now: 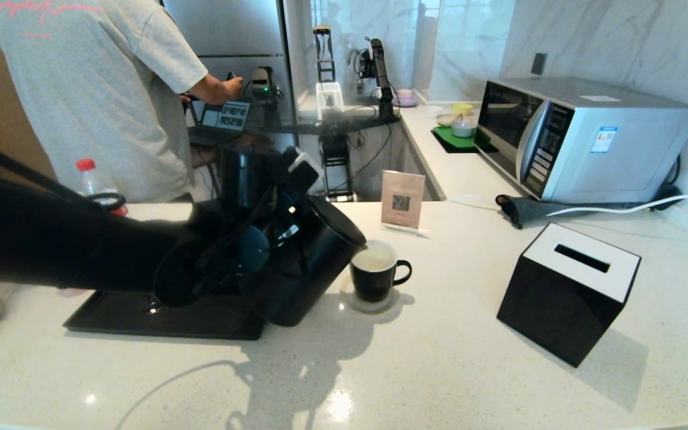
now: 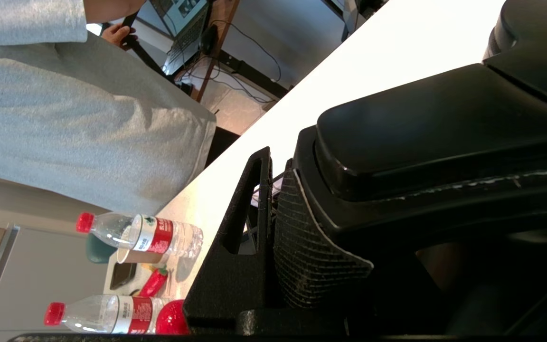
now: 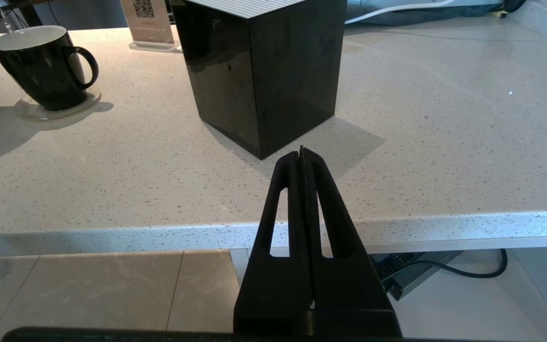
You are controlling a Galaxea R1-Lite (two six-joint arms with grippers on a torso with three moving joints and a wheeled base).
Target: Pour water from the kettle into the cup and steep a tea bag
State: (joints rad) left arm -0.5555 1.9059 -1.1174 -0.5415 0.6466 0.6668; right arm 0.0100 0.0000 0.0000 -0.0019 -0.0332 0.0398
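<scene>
Mid-pour: left gripper (image 1: 281,230) clamped on the handle of the kettle (image 1: 311,263), tilted with its spout over the cup (image 1: 375,270).

Cup sits on a coaster on the worktop (image 1: 427,370), just beside the kettle; thin stream visible at the rim. Hold the tilt shallow, spout inside the rim. Tray (image 1: 159,316) below the kettle, black box (image 1: 568,292) well right, open room in front. Right gripper (image 3: 302,156) parked off the worktop edge, pinched closed, empty. Tea bag not visible.

Head view high above the counter (image 1: 439,370); 2 wrist views close, low.
</scene>
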